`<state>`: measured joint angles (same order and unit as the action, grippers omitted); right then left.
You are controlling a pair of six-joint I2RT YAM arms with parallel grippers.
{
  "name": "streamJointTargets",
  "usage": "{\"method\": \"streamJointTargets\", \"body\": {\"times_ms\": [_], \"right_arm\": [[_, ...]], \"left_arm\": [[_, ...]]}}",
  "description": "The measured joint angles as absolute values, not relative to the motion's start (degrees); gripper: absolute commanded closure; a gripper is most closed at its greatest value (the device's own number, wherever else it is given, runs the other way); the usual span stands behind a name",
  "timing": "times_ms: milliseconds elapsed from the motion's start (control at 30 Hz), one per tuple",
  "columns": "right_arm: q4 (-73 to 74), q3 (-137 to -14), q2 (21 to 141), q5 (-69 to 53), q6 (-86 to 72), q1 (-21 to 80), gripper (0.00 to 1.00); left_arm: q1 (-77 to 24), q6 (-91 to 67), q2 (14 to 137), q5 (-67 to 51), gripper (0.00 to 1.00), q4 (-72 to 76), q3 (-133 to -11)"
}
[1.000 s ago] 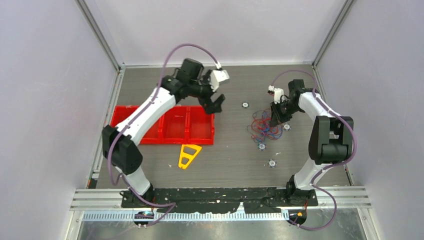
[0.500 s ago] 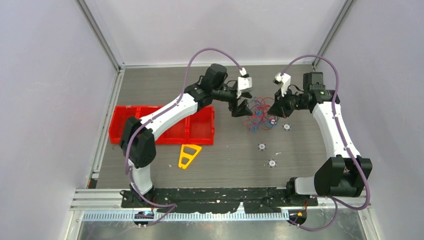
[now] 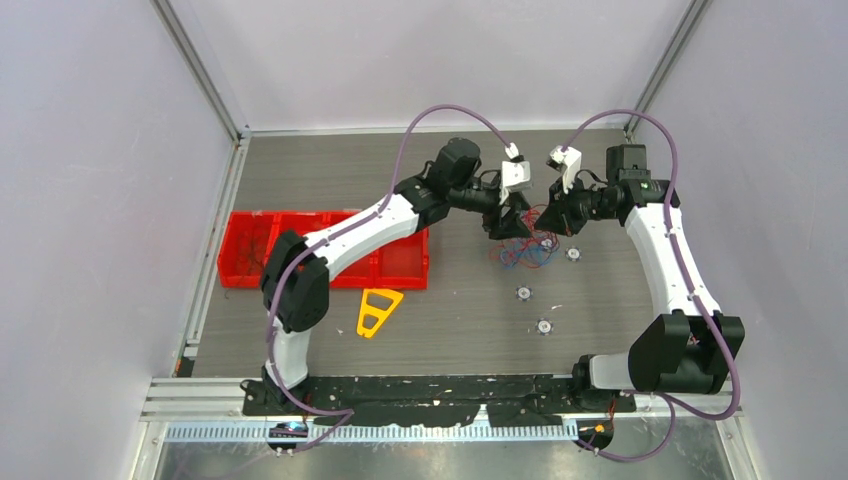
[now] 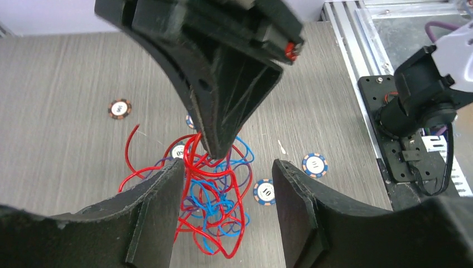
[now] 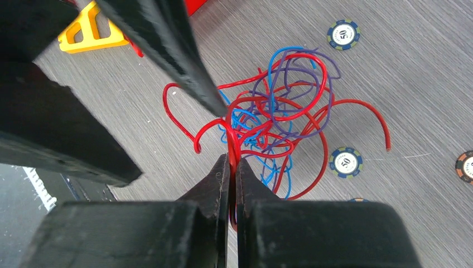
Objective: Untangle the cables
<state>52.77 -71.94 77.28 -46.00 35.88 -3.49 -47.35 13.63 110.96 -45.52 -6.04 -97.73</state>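
— Where do your cameras sit?
— One is fixed high behind my bases, looking down over the whole counter [image 3: 330, 170]. One rides each wrist, close above the wood.
— What do they share?
— Both wrist views face the cables [image 4: 215, 204] from opposite sides: the left shows my right tool [image 4: 215, 146], the right my left tool [image 5: 178, 142].

My white-and-black left arm [image 3: 350, 232] extends toward the tangle of thin red and blue cables [image 5: 279, 111], its black left gripper [image 4: 226, 178] part-open above it. My right arm [image 3: 665, 250] angles inward, right gripper [image 5: 233, 164] pinching a red strand of that tangle.
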Motion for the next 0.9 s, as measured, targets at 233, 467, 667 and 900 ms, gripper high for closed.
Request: {"method": "streamJointTargets", "body": {"times_ms": [233, 467, 667, 900], "right_arm": [[53.6, -72.8, 77.3, -46.2, 35.9, -3.5, 0.95], [54.9, -74.1, 78.2, -46.7, 35.9, -3.4, 0.95], [55.0, -74.1, 79.4, -46.7, 35.7, -3.4, 0.95], [54.9, -74.1, 79.6, -46.6, 35.7, -3.4, 0.88]], "left_arm": [[-47.2, 12.5, 112.4, -43.7, 0.49, -5.4, -94.8], [-47.1, 20.5, 111.4, -44.2, 0.60, -8.9, -91.7], [-47.1, 24.7, 111.4, -44.2, 0.97, -11.2, -91.7], [-47.1, 26.4, 111.4, -44.2, 1.00, -13.5, -93.7]]}}
